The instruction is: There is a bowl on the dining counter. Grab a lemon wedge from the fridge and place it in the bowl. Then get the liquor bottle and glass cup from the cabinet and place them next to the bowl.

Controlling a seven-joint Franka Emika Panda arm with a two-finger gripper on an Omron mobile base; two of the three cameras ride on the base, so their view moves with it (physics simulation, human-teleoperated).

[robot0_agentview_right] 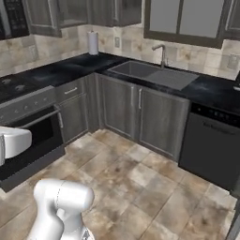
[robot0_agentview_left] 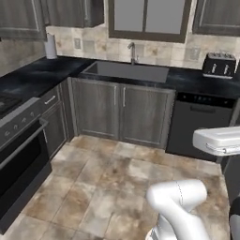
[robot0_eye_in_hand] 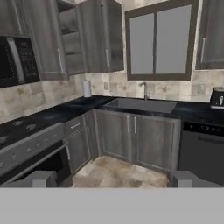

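My gripper [robot0_eye_in_hand: 113, 179] is open, its two grey fingertips [robot0_eye_in_hand: 42, 178] wide apart with nothing between them, held high and facing the kitchen corner. The wall cabinet [robot0_eye_in_hand: 70, 41] hangs to the right of the microwave with its door [robot0_eye_in_hand: 94, 37] swung open; the shelves I can see look bare. It is also at the top of the right base view [robot0_agentview_right: 70, 14]. My white arm [robot0_agentview_left: 176, 201] rises in front of the base. The bowl, dining counter, lemon wedge, fridge, liquor bottle and glass cup are out of view.
A black worktop runs around the corner with a sink [robot0_agentview_left: 126, 71], a toaster [robot0_agentview_left: 219, 64] and a paper towel roll [robot0_agentview_left: 50, 46]. The oven [robot0_agentview_left: 18, 154] is on the left, the dishwasher [robot0_agentview_left: 199, 124] on the right, the microwave [robot0_eye_in_hand: 17, 61] above. Tiled floor [robot0_agentview_left: 108, 183] lies ahead.
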